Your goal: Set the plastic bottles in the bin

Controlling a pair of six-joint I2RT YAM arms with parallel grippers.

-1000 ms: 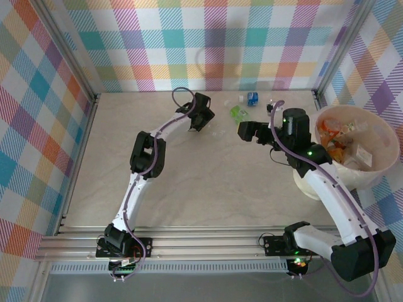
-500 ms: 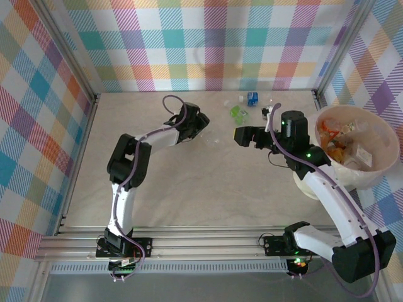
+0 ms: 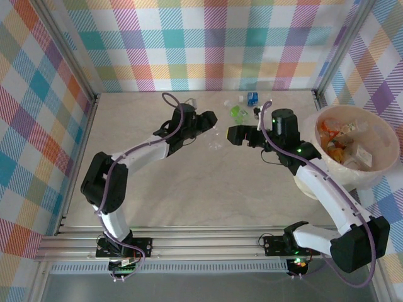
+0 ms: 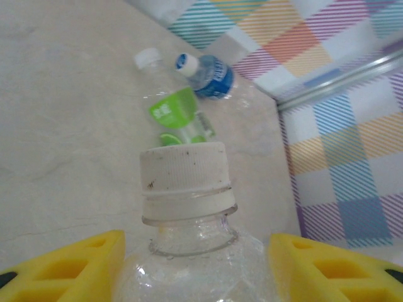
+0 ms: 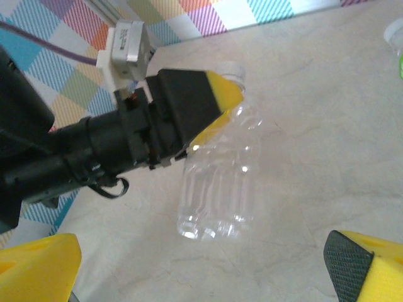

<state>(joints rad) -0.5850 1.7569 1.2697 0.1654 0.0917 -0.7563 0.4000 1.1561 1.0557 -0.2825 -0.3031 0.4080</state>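
Surroundings: a pale, stone-look table [image 3: 189, 182] is enclosed by checked cloth walls [image 3: 208, 44].
Bin: the bin [image 3: 368, 185] is placed well apart from both claws, to the right, behind the wrist of the right arm.
Done: a heap of wrappers and packaging is seen inside the bin, which does not show most of the task to be finished.
Remaining: three bottles are counted outside the bin.
Left claw: the left claw [image 3: 206, 121] is closed on the shoulder of a clear bottle [image 4: 184, 173]. A yellow finger is pressed on each side, and the white cap points past the fingertips.
Right claw: the right claw [image 3: 232, 135] is spread wide with nothing between the fingers. The clear bottle is found just in front of it.
Green-label bottle: the green-label bottle [image 4: 178, 113] is lying on the table ahead of the left claw, beyond the cap.
Blue-label bottle: the blue-label bottle [image 4: 211, 77] is lying just behind the green one, farther from the left claw and near the wall.
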